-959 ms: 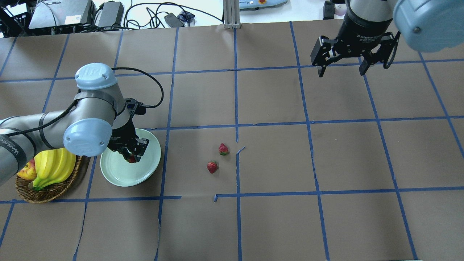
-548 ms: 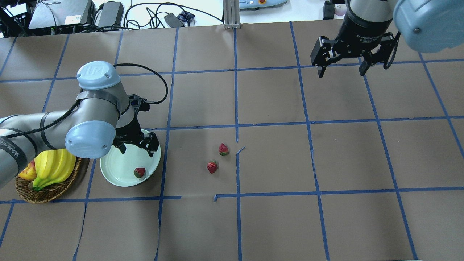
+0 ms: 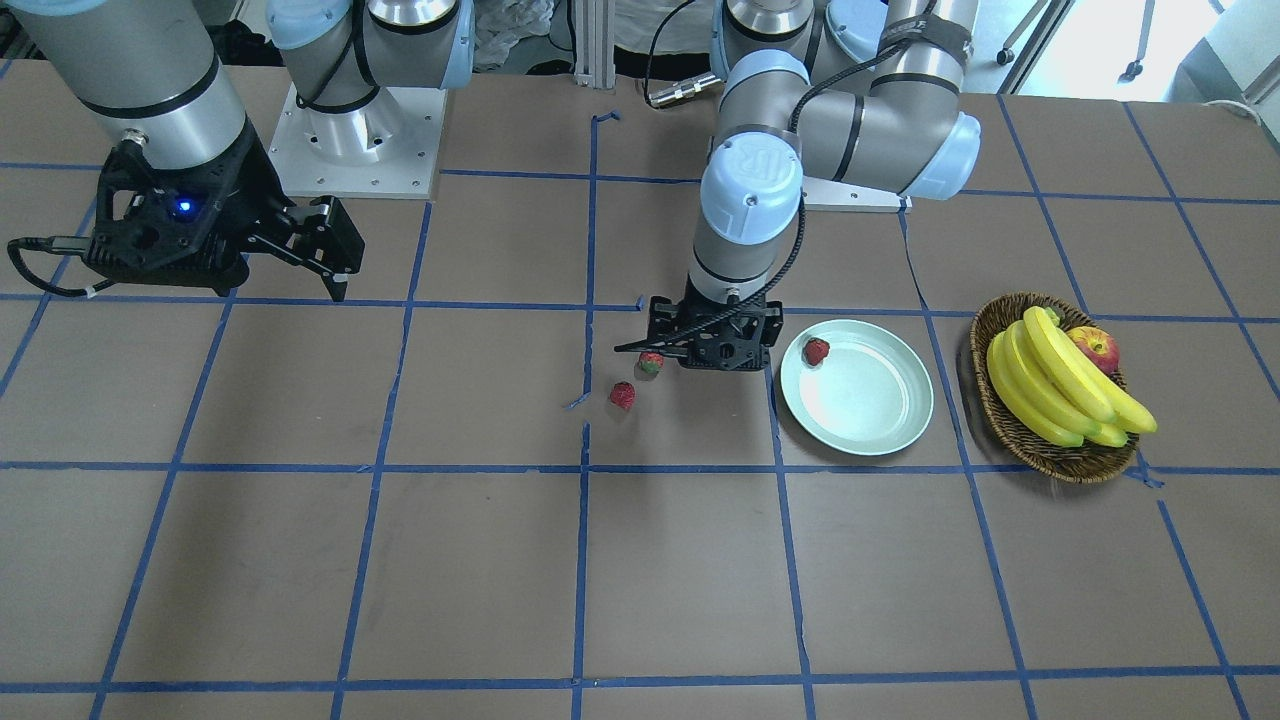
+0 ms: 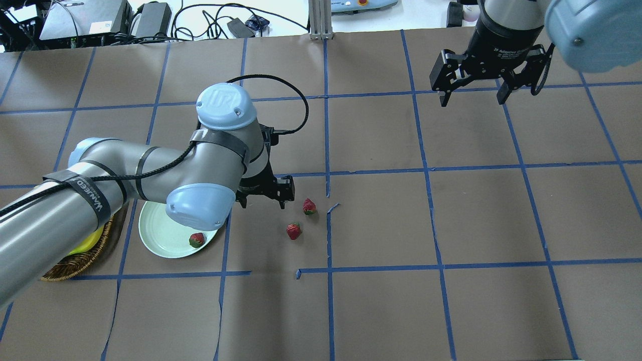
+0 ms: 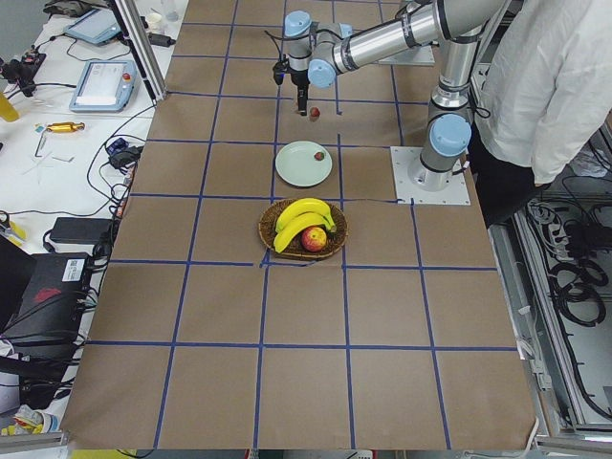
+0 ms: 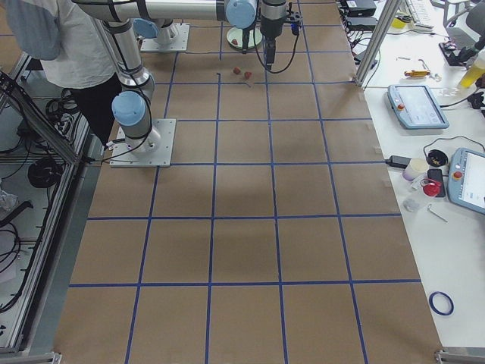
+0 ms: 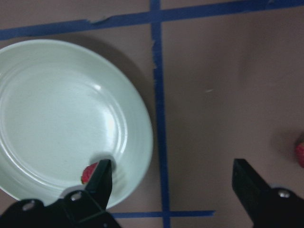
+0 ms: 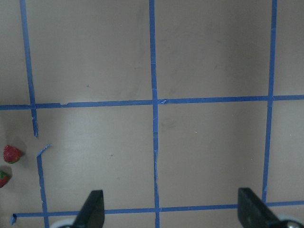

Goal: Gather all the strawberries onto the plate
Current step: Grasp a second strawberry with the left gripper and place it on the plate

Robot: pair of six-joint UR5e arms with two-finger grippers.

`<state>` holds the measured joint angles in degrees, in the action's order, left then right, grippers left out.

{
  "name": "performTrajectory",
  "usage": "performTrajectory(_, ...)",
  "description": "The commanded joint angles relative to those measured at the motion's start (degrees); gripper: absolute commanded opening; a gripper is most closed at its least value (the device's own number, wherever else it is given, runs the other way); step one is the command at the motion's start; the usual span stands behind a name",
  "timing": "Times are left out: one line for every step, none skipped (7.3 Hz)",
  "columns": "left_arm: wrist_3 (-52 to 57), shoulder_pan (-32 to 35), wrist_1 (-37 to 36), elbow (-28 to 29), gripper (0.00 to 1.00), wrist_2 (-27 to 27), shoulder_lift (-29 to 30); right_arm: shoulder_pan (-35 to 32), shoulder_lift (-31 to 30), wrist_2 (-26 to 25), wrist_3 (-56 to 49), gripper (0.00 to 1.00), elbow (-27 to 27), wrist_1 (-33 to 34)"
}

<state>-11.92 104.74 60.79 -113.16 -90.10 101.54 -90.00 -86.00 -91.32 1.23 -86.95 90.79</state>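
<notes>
One strawberry lies inside the pale green plate, near its rim. Two more strawberries rest on the brown table to the plate's right. My left gripper hovers open and empty between the plate and the nearer berry, just beside it. In the left wrist view the plate fills the left and a berry peeks in at the right edge. Far off at the back right, my right gripper hangs open and empty; its camera shows both loose berries at its left edge.
A wicker basket with bananas and an apple stands just left of the plate, partly under my left arm in the overhead view. Blue tape lines grid the brown table. Cables and boxes lie past the far edge. A person stands by the robot base.
My left gripper opened, dropped a strawberry into the plate, then swung right to the two berries on the table. The right arm has not moved.
</notes>
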Motion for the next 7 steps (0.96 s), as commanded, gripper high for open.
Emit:
performTrajectory(-2.5,3.4,-4.7,-3.4,0.82,0.7,2.0,0.0,0.0,0.0,0.0,1.0,0.0,0.0)
performTrajectory(-2.8,4.3,-6.9,-4.1,0.81,1.2,3.3,0.0,0.0,0.0,0.0,1.0,-0.1,0.0)
performTrajectory(-3.3,4.5,-8.1,-4.1,0.78,1.8,4.8,0.0,0.0,0.0,0.0,1.0,-0.1,0.0)
performTrajectory(-3.3,4.6,-9.3,-4.1,0.76,1.9,5.9,0.0,0.1,0.0,0.0,1.0,-0.1,0.0)
performTrajectory(-3.3,4.6,-9.4,-4.0,0.67,1.9,6.4,0.0,0.1,0.0,0.0,1.0,-0.1,0.0)
performTrajectory(-3.3,4.6,-9.9,-4.0,0.49,1.9,6.6,0.0,0.1,0.0,0.0,1.0,-0.1,0.0)
performTrajectory(-3.4,4.6,-9.9,-4.0,0.26,1.9,6.7,0.0,0.1,0.0,0.0,1.0,-0.1,0.0)
